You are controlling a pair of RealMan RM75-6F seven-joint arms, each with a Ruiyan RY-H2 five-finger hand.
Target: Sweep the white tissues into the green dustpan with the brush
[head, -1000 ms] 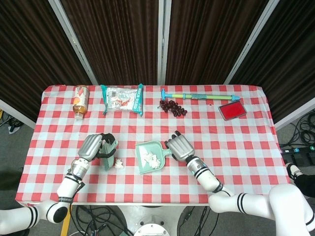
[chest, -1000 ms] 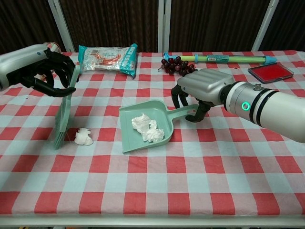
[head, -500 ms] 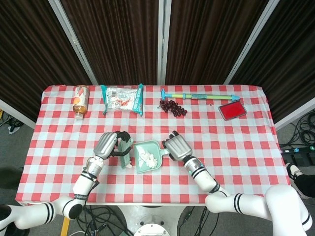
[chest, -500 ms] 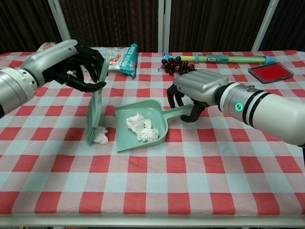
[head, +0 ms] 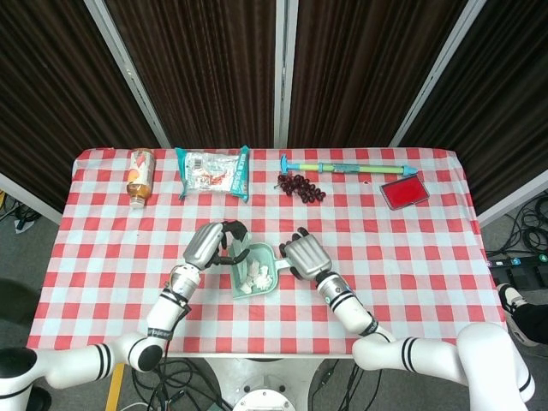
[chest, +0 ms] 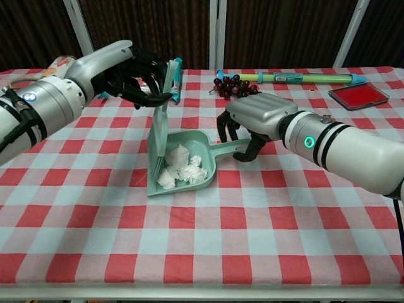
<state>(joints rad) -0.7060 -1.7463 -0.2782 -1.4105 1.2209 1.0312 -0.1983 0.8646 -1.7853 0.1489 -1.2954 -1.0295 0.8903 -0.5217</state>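
Swept inward since a moment ago, the last loose tissue now lies with the other white tissues (chest: 178, 170) inside the green dustpan (chest: 201, 146), bunched at its open mouth just below my left fingers. My left hand (chest: 134, 74) has carried the brush (chest: 161, 123) to that mouth, fingers curled tight round its handle; the bristles hide part of the pile and the pan's near lip. My right hand (chest: 252, 123) grips the dustpan's handle, fingers wrapped under it, covering most of it. From the head view, my hands hide little of the pan.
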